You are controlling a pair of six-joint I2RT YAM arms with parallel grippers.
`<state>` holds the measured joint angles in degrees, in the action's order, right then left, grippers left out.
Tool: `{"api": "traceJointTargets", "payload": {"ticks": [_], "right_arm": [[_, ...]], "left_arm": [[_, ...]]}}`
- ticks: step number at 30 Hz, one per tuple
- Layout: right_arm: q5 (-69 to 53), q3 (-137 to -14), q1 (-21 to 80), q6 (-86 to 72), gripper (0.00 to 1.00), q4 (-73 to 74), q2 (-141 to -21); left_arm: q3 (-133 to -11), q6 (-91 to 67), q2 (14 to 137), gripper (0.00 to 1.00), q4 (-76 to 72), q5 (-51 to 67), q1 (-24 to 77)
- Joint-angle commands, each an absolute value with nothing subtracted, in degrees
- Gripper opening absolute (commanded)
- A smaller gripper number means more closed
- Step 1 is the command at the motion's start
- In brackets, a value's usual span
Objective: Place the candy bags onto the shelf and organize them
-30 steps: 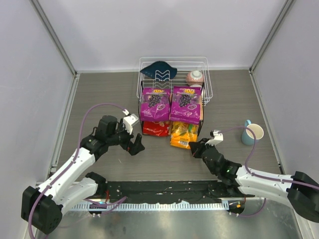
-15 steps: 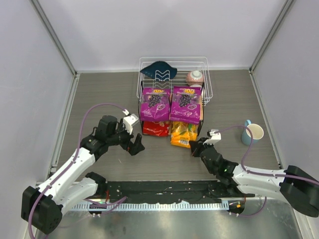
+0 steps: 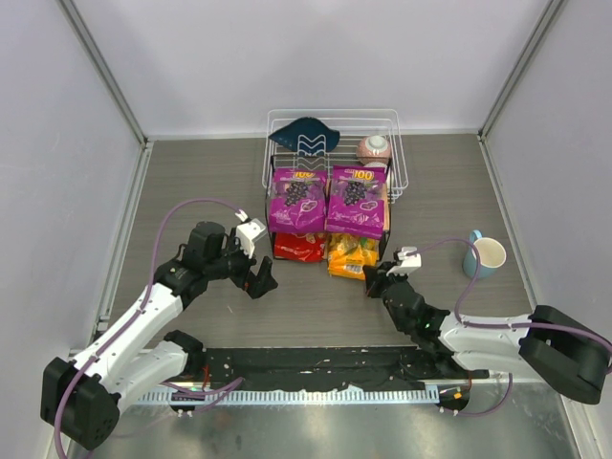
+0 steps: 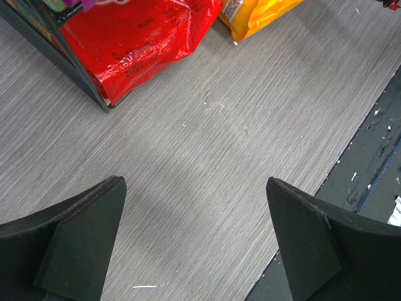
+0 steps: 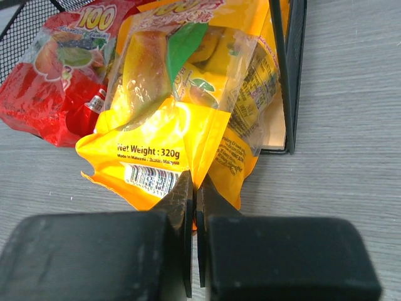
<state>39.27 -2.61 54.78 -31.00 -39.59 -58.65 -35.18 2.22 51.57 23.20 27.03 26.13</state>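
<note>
Two purple candy bags (image 3: 297, 199) (image 3: 356, 202) lie on the top board of the shelf (image 3: 386, 216). The red bag (image 3: 298, 247) lies on the lower tier; it shows in the left wrist view (image 4: 135, 37) and the right wrist view (image 5: 53, 75). The orange-yellow bag (image 3: 351, 256) lies half in the lower tier, its near end sticking out onto the table. My right gripper (image 5: 197, 188) is shut on that bag's near edge (image 5: 169, 119), at the shelf's front (image 3: 375, 279). My left gripper (image 3: 260, 281) is open and empty over the table, left of the shelf front.
A white wire basket (image 3: 398, 153) behind the shelf holds a dark blue cloth (image 3: 303, 133) and a pink-and-white bowl (image 3: 373, 147). A light blue mug (image 3: 483, 254) stands right of the shelf. A black strip (image 3: 316, 361) runs along the table's near edge.
My right gripper has moved forward toward the shelf with the orange-yellow bag, pushing it further into the lower tier. The left arm has not moved.
</note>
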Motion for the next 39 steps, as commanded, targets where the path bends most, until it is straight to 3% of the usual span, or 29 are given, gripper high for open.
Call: {"api": "traceJointTargets", "payload": {"ticks": [1,24,39], "right_arm": [[44.3,-3.5,54.0,-26.7,0.01,-49.2,-58.5],[40.3,-5.7,49.1,-19.7,0.01,-67.3,-72.7],[35.1,-9.0,45.7,-15.9,0.01,-69.7,-77.7]], "left_arm": [[-35.4,3.1,51.3,1.0,22.7,27.6,26.0],[-35.2,3.3,51.2,1.0,22.5,27.4,26.0],[-35.1,3.8,50.9,1.0,22.5,27.6,25.9]]}}
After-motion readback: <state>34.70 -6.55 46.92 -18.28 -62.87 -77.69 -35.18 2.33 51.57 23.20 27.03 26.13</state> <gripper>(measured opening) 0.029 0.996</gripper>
